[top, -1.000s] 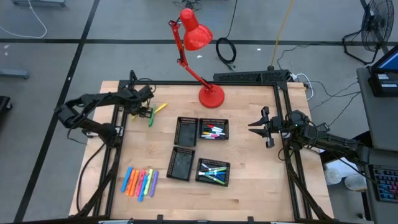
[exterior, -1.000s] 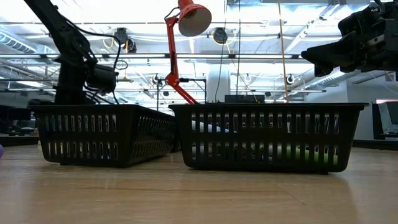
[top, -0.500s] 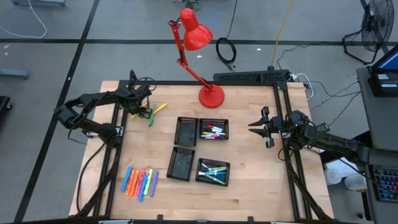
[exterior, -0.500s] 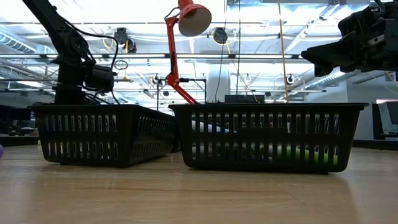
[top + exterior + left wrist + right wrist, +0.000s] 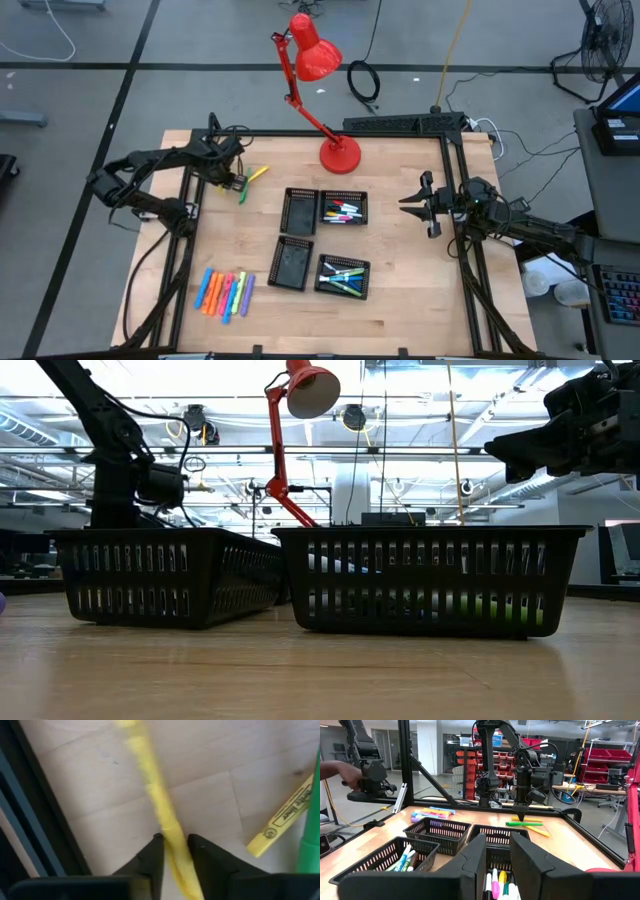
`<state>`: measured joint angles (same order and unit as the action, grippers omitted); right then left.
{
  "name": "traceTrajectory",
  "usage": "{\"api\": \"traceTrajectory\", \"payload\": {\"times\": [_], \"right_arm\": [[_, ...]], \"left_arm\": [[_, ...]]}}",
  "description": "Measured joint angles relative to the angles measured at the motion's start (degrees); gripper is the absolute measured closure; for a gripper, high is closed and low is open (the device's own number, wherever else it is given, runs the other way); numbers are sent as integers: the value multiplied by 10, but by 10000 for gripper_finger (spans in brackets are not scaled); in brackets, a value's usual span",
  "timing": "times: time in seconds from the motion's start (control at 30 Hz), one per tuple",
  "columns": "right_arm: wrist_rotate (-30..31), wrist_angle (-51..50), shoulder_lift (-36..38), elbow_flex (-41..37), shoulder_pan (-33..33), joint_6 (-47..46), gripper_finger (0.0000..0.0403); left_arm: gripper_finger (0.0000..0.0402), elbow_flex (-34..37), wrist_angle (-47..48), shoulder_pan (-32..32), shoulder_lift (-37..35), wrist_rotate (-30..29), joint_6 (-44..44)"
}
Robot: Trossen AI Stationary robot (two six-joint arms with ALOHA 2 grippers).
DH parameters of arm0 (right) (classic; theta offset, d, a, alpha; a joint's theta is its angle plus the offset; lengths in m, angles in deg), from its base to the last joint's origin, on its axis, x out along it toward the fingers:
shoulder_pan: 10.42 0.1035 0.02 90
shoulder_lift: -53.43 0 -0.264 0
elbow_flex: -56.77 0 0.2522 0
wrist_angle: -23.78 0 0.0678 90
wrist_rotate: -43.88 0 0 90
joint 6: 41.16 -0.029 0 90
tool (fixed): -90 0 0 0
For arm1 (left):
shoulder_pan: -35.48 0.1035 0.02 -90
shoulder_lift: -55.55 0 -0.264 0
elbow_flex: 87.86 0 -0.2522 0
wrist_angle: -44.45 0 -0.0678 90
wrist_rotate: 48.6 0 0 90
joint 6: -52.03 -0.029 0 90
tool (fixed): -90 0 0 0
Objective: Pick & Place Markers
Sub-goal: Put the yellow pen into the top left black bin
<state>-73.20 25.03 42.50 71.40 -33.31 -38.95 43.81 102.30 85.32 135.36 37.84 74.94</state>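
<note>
My left gripper (image 5: 232, 181) points down at the table's far left, shut on a yellow marker (image 5: 160, 805). Beside it lie another yellow marker (image 5: 258, 172) and a green marker (image 5: 243, 190), flat on the wood. A row of neon markers (image 5: 225, 292) lies near the table's left front. More markers fill two of the black trays (image 5: 344, 209) (image 5: 343, 276). My right gripper (image 5: 415, 203) waits level at the table's right edge, open, with nothing between its fingers (image 5: 475, 865). My left gripper pinches the yellow marker's barrel (image 5: 175, 837) between its two fingers, which come from above, pointing down, and lie across it. The long part of the marker runs out ahead of the fingers over the wood. Whether it is clear of the table, I cannot tell.
Two other black trays (image 5: 299, 211) (image 5: 290, 263) stand at the table's middle. A red desk lamp (image 5: 338, 152) stands at the far edge. A black frame rail (image 5: 30, 810) runs close beside my left gripper. A person's arm (image 5: 337, 770) shows beyond the table.
My left gripper has stayed over the far-left markers and turned a little about its downward line.
</note>
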Motion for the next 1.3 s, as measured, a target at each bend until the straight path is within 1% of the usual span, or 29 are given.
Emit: {"api": "traceTrajectory", "payload": {"times": [0.1,0.17,0.33,0.43,0.5,0.57,0.67,0.83,1.0,1.13,1.3], "right_arm": [[0,0,0,0,0,0,325],[0,0,0,0,0,0,325],[0,0,0,0,0,0,325],[0,0,0,0,0,0,325],[0,0,0,0,0,0,325],[0,0,0,0,0,0,325],[0,0,0,0,0,0,325],[0,1,0,0,0,0,325],[0,1,0,0,0,0,325],[0,1,0,0,0,0,325],[0,1,0,0,0,0,325]], "left_arm": [[348,0,-5,0,0,-1,2],[365,0,-11,0,0,-6,17],[364,1,-30,0,0,-22,40],[338,-3,-29,0,-2,-31,32],[330,-12,-9,-1,-5,-34,31],[337,-30,7,-9,-17,-39,31],[368,-55,24,-33,-42,-40,25],[371,-90,24,-98,-105,-35,39],[365,-107,-4,-200,-153,-34,91],[369,-108,-71,-295,-161,-33,120],[368,-108,-203,-382,-144,-36,202]]}}
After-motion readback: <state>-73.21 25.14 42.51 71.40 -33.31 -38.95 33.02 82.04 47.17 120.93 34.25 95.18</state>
